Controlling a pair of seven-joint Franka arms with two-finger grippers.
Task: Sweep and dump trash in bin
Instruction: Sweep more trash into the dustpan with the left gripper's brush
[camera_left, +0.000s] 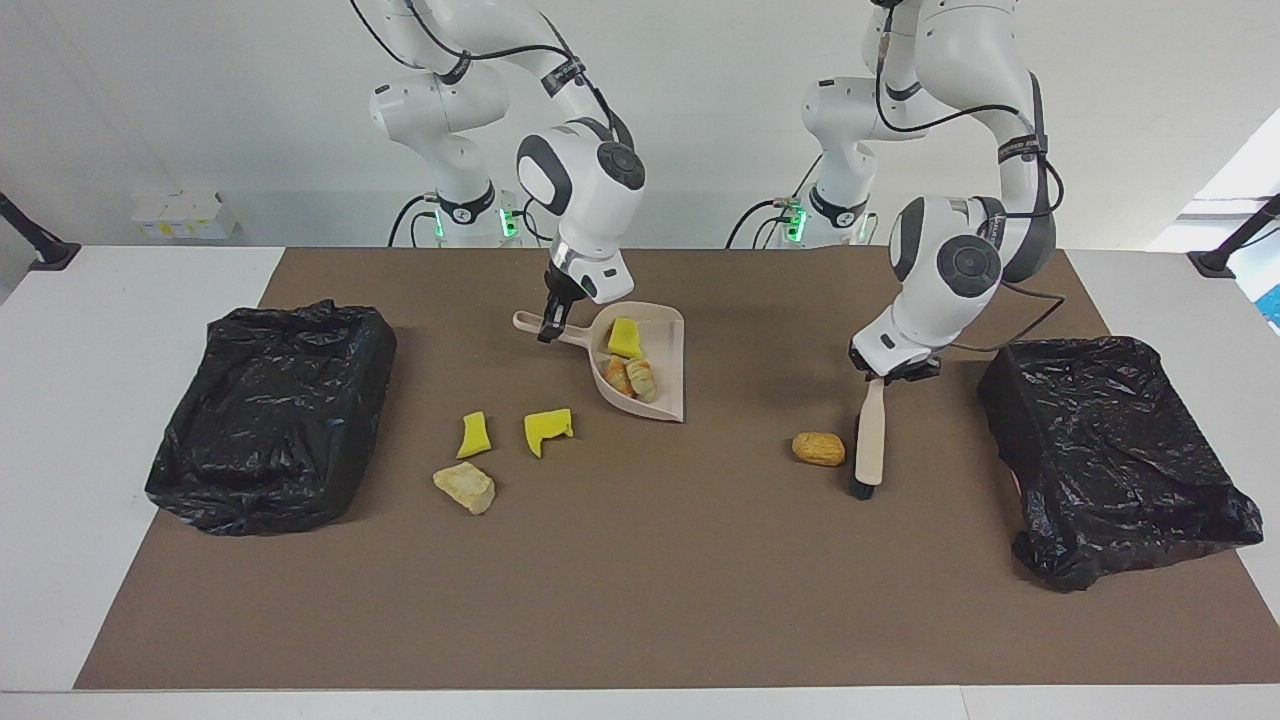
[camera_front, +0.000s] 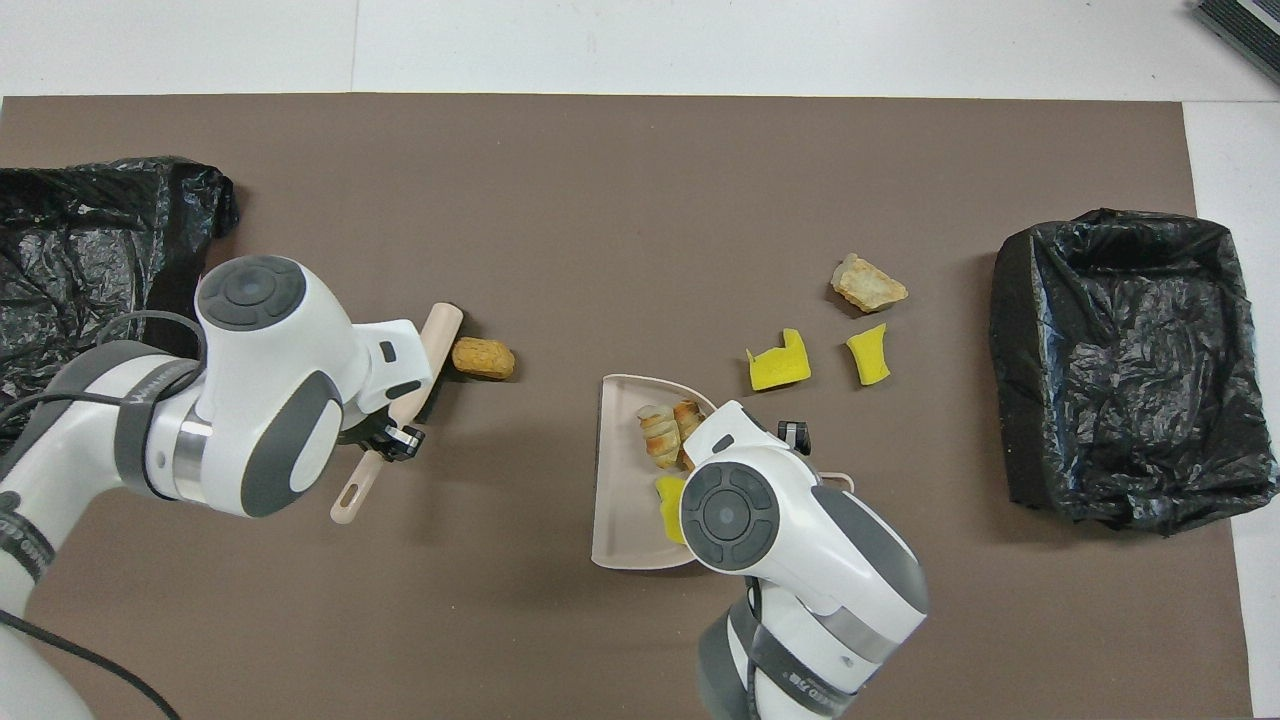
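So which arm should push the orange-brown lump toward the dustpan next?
Left. The left gripper already holds the brush, whose bristle end sits right beside the orange-brown lump. The right gripper is busy holding the dustpan by its handle.

A dull brown rectangular mat (camera_left: 640, 600) covers the white table (camera_left: 100, 420). 2 crinkled glossy black plastic-lined bins (camera_left: 270, 415) (camera_left: 1110, 455). Pale beige plastic dustpan (camera_left: 668, 385) carrying a bright yellow sponge piece (camera_left: 625, 338). Beige-handled brush (camera_left: 870, 440) with black bristles. Orange-brown oval lump (camera_left: 818, 449).
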